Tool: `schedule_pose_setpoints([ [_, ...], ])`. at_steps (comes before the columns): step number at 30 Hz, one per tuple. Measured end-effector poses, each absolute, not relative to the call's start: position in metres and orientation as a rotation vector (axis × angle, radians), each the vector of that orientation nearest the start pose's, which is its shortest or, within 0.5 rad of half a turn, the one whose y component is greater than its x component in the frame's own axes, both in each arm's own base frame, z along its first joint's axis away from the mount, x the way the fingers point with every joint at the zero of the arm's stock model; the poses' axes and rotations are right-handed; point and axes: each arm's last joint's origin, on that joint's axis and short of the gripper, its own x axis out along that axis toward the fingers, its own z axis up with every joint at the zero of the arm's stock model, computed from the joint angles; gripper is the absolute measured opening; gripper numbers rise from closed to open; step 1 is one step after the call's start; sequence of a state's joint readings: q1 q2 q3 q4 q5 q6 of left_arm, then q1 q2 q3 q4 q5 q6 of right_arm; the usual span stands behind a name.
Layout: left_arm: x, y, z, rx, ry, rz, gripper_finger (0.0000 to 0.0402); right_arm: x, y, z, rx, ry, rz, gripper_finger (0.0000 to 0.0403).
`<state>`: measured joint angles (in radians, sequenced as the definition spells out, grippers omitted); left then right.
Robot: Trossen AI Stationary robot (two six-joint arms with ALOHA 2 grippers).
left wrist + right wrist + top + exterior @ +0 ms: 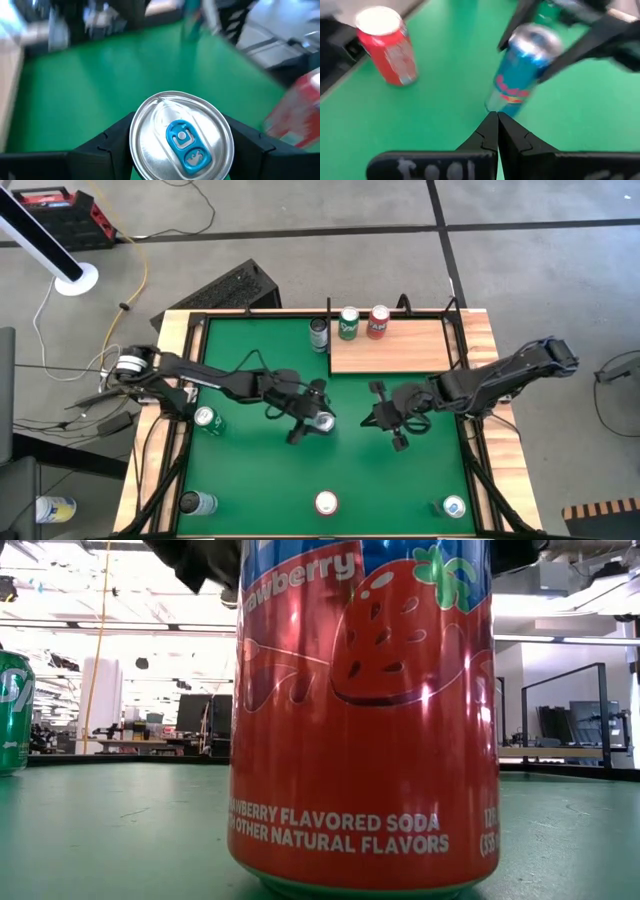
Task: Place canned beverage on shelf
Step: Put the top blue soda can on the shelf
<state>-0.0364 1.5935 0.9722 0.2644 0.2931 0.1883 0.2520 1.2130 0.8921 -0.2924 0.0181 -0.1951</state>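
Left arm stretched low from the left table edge toward mid-table, forearm nearly level, wrist tipped downward. Left gripper [318,420] sits around a slim blue-and-silver can [324,421] held tilted above the green table [260,480]; in the left wrist view its two dark fingers [107,142] flank the can's silver top [181,135] on either side, close against the rim, jaws spread about the can's width. Right arm reaches in from the right edge, elbow bent, wrist angled toward centre; right gripper [385,416] hovers just right of the blue can, apart from it, jaws pressed together and empty, tips pointed at the can in the right wrist view [496,122]. The shelf [390,350], a light wooden panel, lies at the far right part of the table; a green can [348,323] and a red can [378,321] stand along its far edge, a dark can [319,333] just left of it. Other cans: one at the left [205,418], three along the near edge, including a red strawberry soda [360,710] filling the low view.
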Motion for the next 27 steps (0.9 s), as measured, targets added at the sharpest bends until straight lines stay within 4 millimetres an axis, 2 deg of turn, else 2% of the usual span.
schedule_pose_setpoints([
  [5, 0.328, -0.026, 0.278, 0.205, 0.196, -0.462, 0.0216, 0.278, 0.058, 0.262, -0.206, 0.509, 0.431, 0.0027],
  [8, 0.312, -0.031, 0.296, 0.221, 0.172, -0.502, 0.0216, 0.291, 0.051, 0.256, -0.189, 0.479, 0.433, 0.0027],
  [13, 0.287, -0.042, 0.314, 0.247, 0.174, -0.550, 0.0216, 0.311, 0.043, 0.245, -0.172, 0.408, 0.436, 0.0035],
  [15, 0.279, -0.048, 0.321, 0.280, 0.147, -0.569, 0.0216, 0.321, 0.042, 0.246, -0.161, 0.306, 0.490, 0.0047],
  [20, 0.271, -0.056, 0.323, 0.315, 0.158, -0.603, 0.0216, 0.339, 0.036, 0.248, -0.088, 0.193, 0.616, 0.0104],
  [27, 0.273, -0.058, 0.320, 0.332, 0.166, -0.596, 0.0216, 0.365, 0.026, 0.244, 0.011, 0.217, 0.693, 0.0244],
])
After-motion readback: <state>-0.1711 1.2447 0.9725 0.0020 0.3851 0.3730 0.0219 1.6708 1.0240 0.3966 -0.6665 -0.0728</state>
